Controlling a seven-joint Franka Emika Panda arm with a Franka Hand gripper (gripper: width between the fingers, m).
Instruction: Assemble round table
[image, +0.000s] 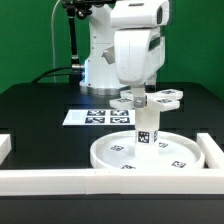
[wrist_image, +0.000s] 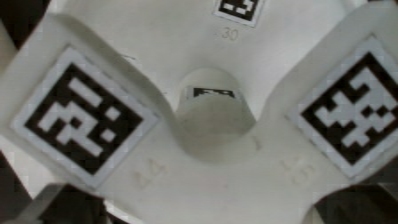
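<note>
A: Pincer (image: 137, 93) first. Open, or holding something?

B: Holding, by my reading. In the exterior view it sits down on the cross-shaped foot (image: 150, 100), whose tagged arms spread out either side of it. I cannot see the finger pads themselves, so the grip is a judgement

A: And the wrist view?

B: Filled by the foot (wrist_image: 199, 130) from close up: two tagged arms slant away, a rounded hub between them. Only fingertips visible there, at the bottom corners

A: What sits under the foot?

B: The short leg (image: 146, 128), upright, tag facing the camera. The foot is on top of it; whether it is fully seated I cannot tell

A: Why grip from above?

B: Likely so the arm can press or turn the foot onto the leg along the leg's own axis

A: And below the leg?

B: The big round disc (image: 120, 155), flat on the black table (image: 30, 110), leg rising from its middle. The disc lies against the white border bars (image: 50, 180), which probably brace it

A: Anything else?

B: The marker board (image: 90, 116) lies behind, apart from the parts
</note>
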